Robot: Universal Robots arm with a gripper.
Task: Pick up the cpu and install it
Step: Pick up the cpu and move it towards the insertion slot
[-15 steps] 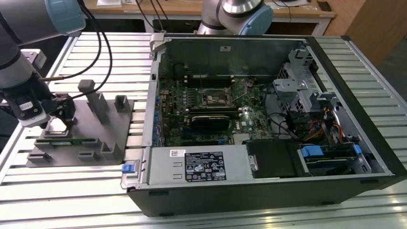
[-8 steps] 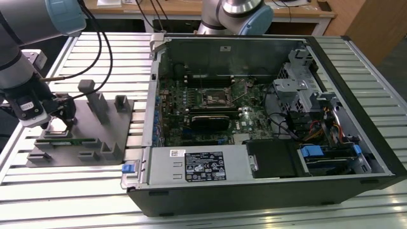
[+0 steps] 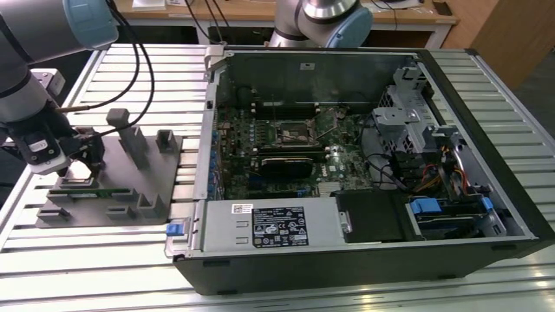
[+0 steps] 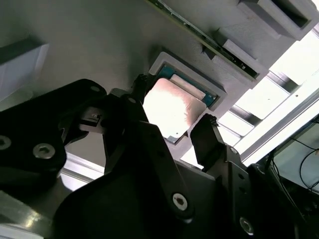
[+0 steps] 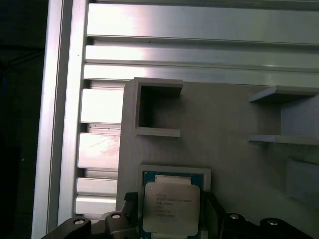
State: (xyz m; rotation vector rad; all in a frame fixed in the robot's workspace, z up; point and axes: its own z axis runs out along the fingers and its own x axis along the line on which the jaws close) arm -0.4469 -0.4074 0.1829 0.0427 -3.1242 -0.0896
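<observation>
Arm: the robot arm (image 3: 25, 97) reaches down at the exterior view's left, over the near-left part of the grey fixture (image 3: 130, 192).
Gripper: the gripper (image 3: 77, 170) hangs low above the fixture's base plate, just left of its upright blocks (image 3: 130, 140).
Gripper state: its fingers are apart, with one black fingertip (image 4: 142, 83) on one side of the cpu and the other on the opposite side; neither visibly clamps it.
Cpu: in both wrist views the cpu (image 4: 172, 104) (image 5: 172, 206) lies flat, silvery top up, in a shallow square recess of the fixture (image 5: 224, 124).
Cpu and gripper: the cpu sits directly under the gripper (image 5: 172, 213), centred between the two fingers, each close beside an edge of the chip.
Recess: a pale raised rim frames the chip, and a strip of its green board shows along one side in the first wrist view.
Fixture: it rests on the slatted aluminium table (image 3: 87, 260), left of the open computer case (image 3: 364, 263).
Socket: the motherboard socket (image 3: 293, 133) lies inside the case, well apart from the gripper and to its right in the exterior view.
Task state: the cpu is not lifted; it is seated in the fixture.
</observation>
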